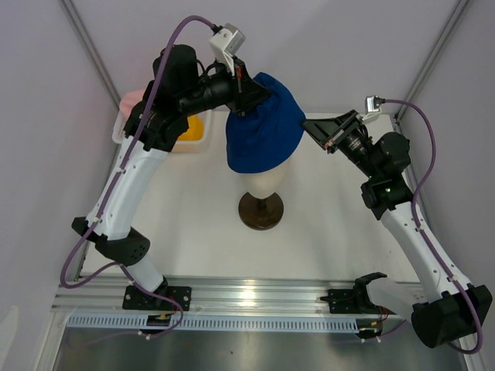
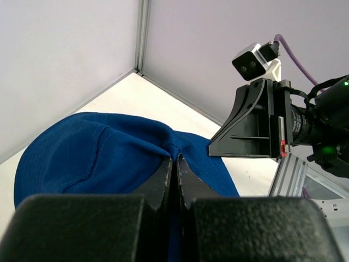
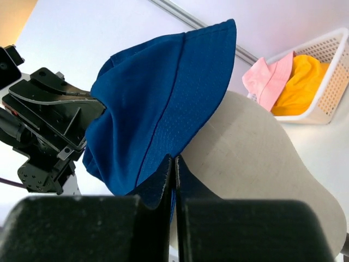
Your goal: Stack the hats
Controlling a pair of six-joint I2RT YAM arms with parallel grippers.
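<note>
The dark blue hat [image 1: 267, 127] is draped over the cream mannequin head [image 1: 263, 184] at mid table. My left gripper [image 1: 246, 93] is shut on its crown, and the cloth [image 2: 98, 153] puckers into the closed left gripper [image 2: 175, 158]. My right gripper [image 1: 307, 124] is at the hat's right brim. In the right wrist view the gripper [image 3: 174, 157] is shut, with a sliver of the blue brim [image 3: 158, 103] pinched between the fingers. A pink hat [image 3: 267, 82] and a yellow-orange hat [image 3: 300, 82] lie in the basket.
The white mesh basket [image 1: 191, 144] stands at the back left, partly hidden under my left arm. The mannequin head rests on a dark round stand [image 1: 261, 210]. White walls close in the back and both sides of the table.
</note>
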